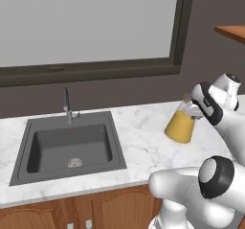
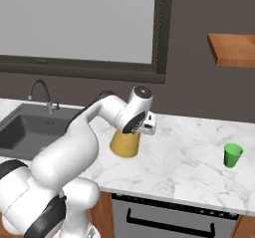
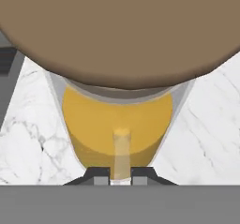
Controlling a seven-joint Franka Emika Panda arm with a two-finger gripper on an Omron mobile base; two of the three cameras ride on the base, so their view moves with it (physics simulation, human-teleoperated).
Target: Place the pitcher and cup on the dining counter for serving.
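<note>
A white robot arm reaches over a white, grey-veined marble surface (image 2: 189, 167) that runs beneath a large window (image 1: 86, 22). Its fingers (image 3: 121, 177) are closed on a slim part of the pitcher (image 2: 124, 143), which shows between the two dark tips in the hand view, just under the pitcher's round tan lid (image 3: 122, 31). The yellow-orange pitcher stands upright on the surface, about midway between the front and back edges, a little to the right of a dark sink (image 1: 69, 146) set into the surface. A curved faucet (image 1: 68, 106) rises at the sink's back edge. The small bright green cup (image 2: 232, 155) stands upright on the same surface, well apart from the pitcher, toward the right end. A wooden shelf (image 2: 231, 48) hangs on the dark wall above the cup's end of the surface
</note>
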